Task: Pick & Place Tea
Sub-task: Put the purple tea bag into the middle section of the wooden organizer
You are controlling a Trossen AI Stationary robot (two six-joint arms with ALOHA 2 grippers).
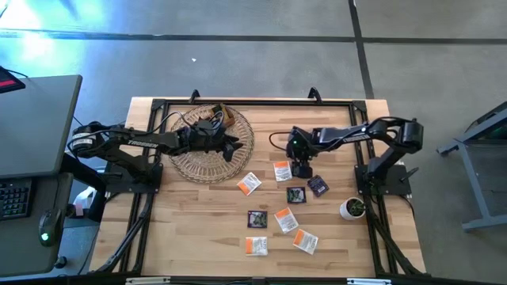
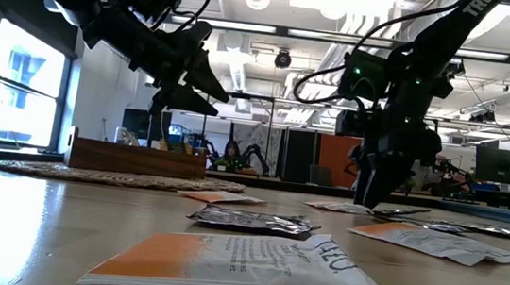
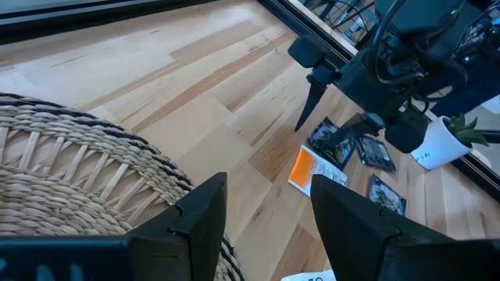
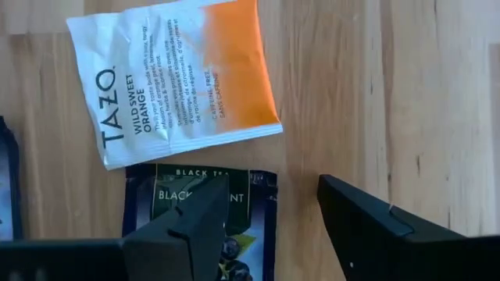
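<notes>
Wood table (image 1: 198,229), wicker mat (image 1: 207,154)

I see a light wooden worktop (image 1: 198,229) with a black frame along its edges. A round woven wicker mat (image 1: 190,158) lies on its left half, with a brown wooden box (image 2: 136,159) resting on it. A small white pot with a green plant (image 1: 353,208) stands near the right edge. A grey desk with a keyboard (image 1: 14,198) sits beside the worktop's left side.
</notes>
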